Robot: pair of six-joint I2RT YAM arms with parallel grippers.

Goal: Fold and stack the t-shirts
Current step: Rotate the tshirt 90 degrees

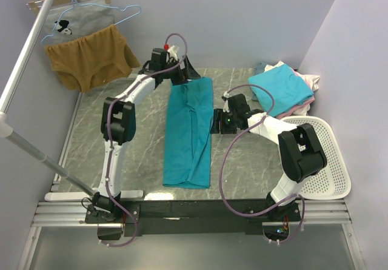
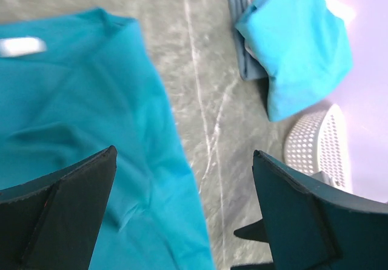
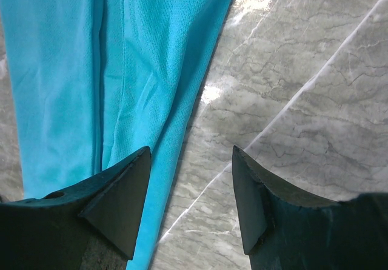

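Grey marble counter (image 1: 139,148) in a lilac-walled corner. From above, the teal shirt (image 1: 189,133) lies as a long strip mid-counter, with the shirt pile (image 1: 282,88) far right and the basket (image 1: 330,161) beside the bent right arm (image 1: 285,133). The left arm (image 1: 130,100) reaches to the collar end. Left wrist: left jaws wide open over the collar side, bare counter alongside. Right wrist: right jaws parted and empty over the shirt's edge.

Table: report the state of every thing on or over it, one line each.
teal t-shirt, folded into a long strip, flat on the table
turquoise t-shirt, folded, on top of the pile at far right
left gripper, open, over the teal shirt's collar end, holding nothing
right gripper, open, at the strip's right edge, holding nothing
mustard garment, hanging up at far left
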